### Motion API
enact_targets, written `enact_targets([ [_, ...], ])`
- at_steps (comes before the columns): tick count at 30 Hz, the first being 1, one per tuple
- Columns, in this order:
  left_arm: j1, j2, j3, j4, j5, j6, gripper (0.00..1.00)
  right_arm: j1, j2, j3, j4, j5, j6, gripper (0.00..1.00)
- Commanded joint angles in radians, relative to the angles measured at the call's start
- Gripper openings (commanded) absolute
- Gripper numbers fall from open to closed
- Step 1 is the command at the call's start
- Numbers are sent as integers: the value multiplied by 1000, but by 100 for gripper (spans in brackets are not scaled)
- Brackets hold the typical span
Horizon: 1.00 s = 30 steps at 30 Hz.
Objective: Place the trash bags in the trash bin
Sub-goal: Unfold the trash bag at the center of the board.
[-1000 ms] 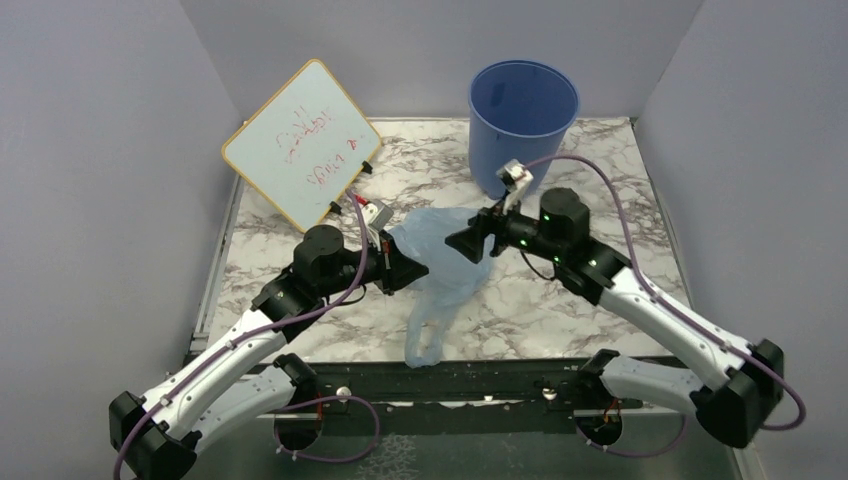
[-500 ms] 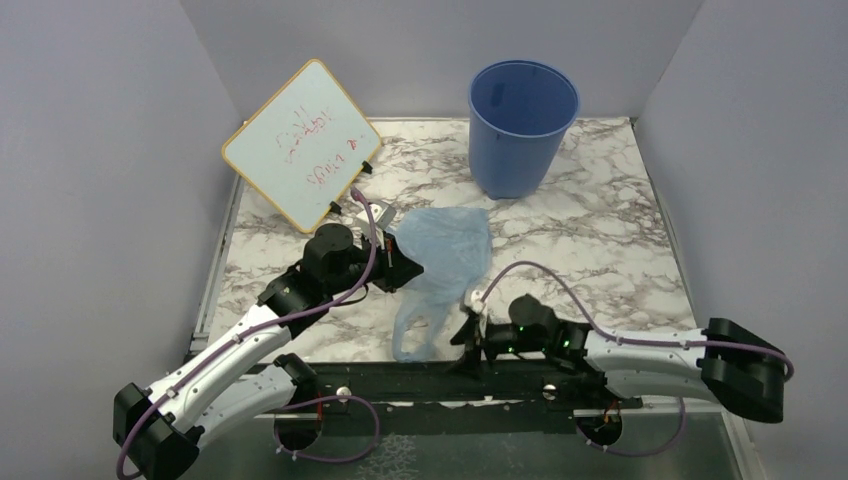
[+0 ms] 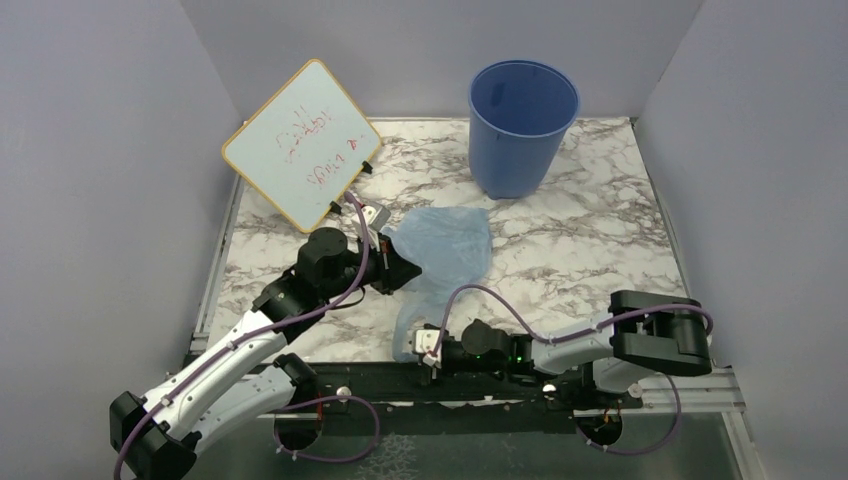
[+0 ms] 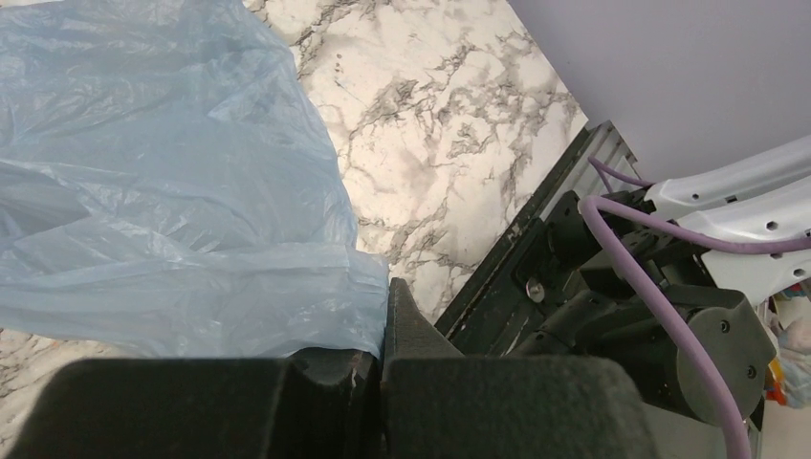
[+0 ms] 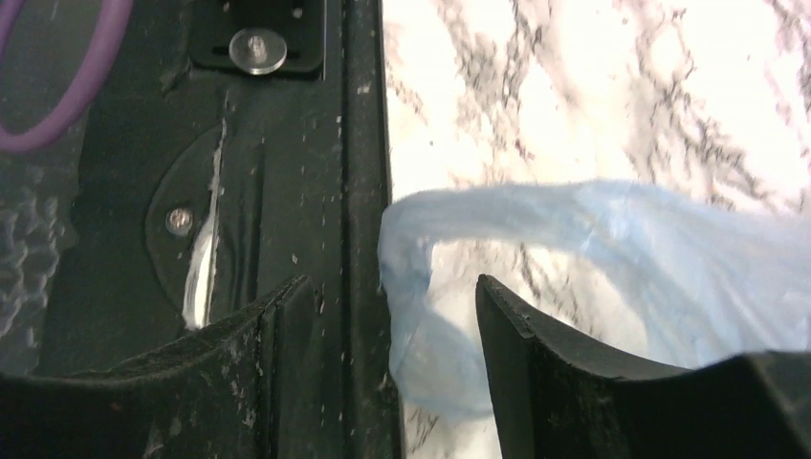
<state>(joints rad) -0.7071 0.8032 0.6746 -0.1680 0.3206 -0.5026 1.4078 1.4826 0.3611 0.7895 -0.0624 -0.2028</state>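
my left gripper (image 4: 383, 330) is clamped on one edge of the light-blue trash bag (image 3: 445, 245), which lies on the table (image 3: 600, 250), its far corner close to the blue trash bin (image 3: 512, 165) at the back. my right gripper (image 5: 390, 287) is spread around the bag's near loop; i should pinch plastic only, clear of the black rail (image 5: 363, 143).

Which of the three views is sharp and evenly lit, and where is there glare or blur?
Top external view: sharp, evenly lit, no glare on the trash bag. Left wrist view: bag crisp, but the left gripper near the lens is dark and soft. Right wrist view: the marble table is washed out at upper right; the right gripper is dark.
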Motion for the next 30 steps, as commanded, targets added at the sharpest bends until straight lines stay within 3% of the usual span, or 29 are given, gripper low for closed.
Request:
enact_targets([
  [1,-3,-32,-5,-14,-10,-9,0,5,58,76,50,1,-77,66],
  [9,-2,-29,11,-20,3,-1,0,5,158,68,138,35,-31,68],
  [14,-2,-32,17,-25,15,-2,0,5,183,91,76,58,-20,70],
  [19,-3,-41,12,-29,13,-2,0,5,226,130,47,-18,-17,59],
  [25,-3,-41,20,-29,13,-7,0,5,291,154,69,-28,-17,57],
  [30,-3,-34,27,-45,-1,4,0,5,278,139,90,33,-19,39],
])
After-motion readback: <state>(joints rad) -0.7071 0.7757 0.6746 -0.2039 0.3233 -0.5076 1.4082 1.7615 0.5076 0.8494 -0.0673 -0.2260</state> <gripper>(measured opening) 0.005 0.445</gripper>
